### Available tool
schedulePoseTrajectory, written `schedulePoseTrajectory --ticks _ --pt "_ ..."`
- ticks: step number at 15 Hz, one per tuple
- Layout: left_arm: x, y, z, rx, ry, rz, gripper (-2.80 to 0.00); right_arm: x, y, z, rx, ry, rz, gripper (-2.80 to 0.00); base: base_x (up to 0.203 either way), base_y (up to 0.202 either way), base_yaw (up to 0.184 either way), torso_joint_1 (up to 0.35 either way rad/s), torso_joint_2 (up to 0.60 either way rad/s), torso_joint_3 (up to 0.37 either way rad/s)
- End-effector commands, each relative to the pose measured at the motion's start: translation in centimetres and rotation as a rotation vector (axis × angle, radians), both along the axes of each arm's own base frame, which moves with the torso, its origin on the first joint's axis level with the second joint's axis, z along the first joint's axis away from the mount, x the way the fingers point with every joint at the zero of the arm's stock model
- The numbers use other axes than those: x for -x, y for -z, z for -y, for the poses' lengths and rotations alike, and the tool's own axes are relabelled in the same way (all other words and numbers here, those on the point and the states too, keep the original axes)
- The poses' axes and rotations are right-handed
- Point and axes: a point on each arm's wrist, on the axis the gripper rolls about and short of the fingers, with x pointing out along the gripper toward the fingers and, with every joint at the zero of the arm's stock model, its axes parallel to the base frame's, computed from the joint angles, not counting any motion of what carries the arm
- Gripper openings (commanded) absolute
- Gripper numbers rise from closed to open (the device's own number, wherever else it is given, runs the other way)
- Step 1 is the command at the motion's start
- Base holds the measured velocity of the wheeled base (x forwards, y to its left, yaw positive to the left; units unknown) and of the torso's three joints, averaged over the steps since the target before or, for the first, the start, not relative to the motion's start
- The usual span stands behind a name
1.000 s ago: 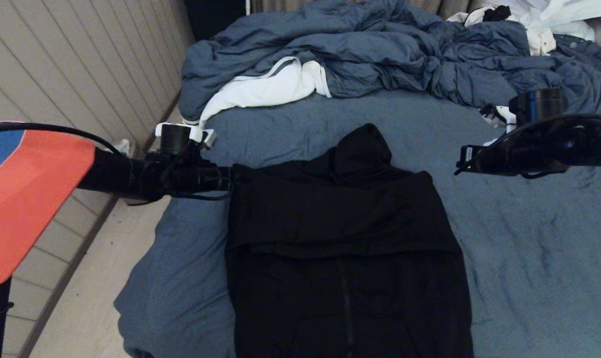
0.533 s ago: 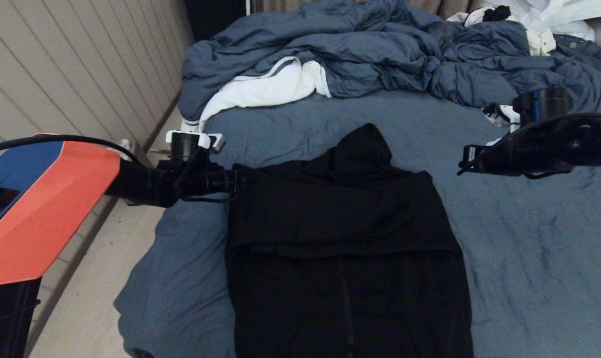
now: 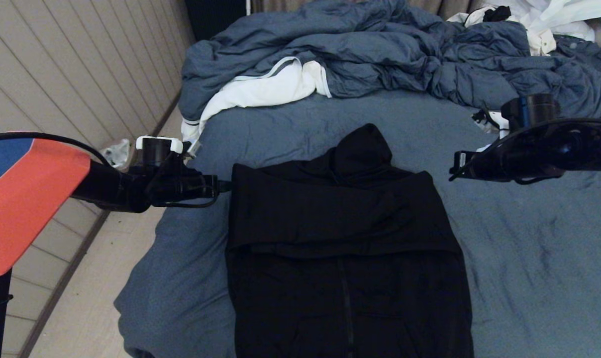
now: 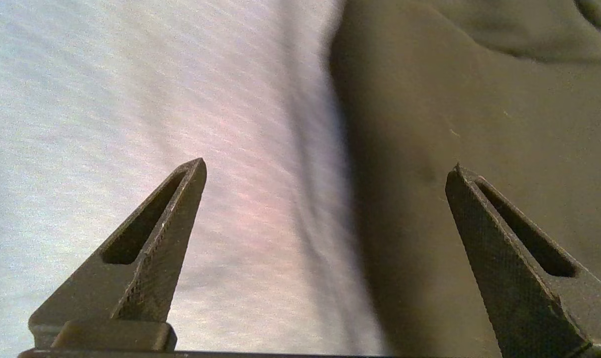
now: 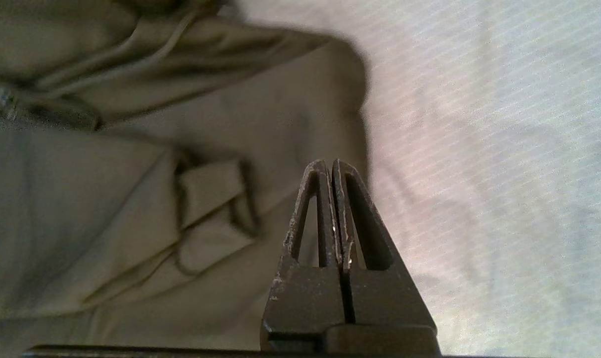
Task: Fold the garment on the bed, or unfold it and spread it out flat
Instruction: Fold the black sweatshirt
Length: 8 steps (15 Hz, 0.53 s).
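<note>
Plain black zip-front hooded sweatshirt (image 3: 345,248) lies mid-bed on the blue-grey heathered sheet (image 3: 529,258), sleeves folded across the chest. Risk — a shallow pinch at the shoulder edge could drag the folded layers loose. Left gripper (image 3: 226,186) hovers just beside that left shoulder, jaws wide, empty; right gripper (image 3: 454,171) hangs level off the right shoulder, jaws pressed together, empty.
</note>
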Motion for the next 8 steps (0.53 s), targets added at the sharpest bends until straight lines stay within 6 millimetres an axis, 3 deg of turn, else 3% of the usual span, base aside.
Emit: schedulePoseTrajectory --ticks 1,8 --pt "0.09 0.79 -0.42 0.002 -0.002 -0.027 0.00 0.57 -0.35 0.00 0.000 0.000 0.005 -2.80 0.000 0.000 0.000 0.000 0.00 0.000" --pt "0.39 1.38 0.37 -0.003 0.017 -0.047 0.00 0.74 -0.18 0.04 -0.003 -0.002 -0.003 -2.80 0.000 0.000 0.000 0.000 0.00 0.000"
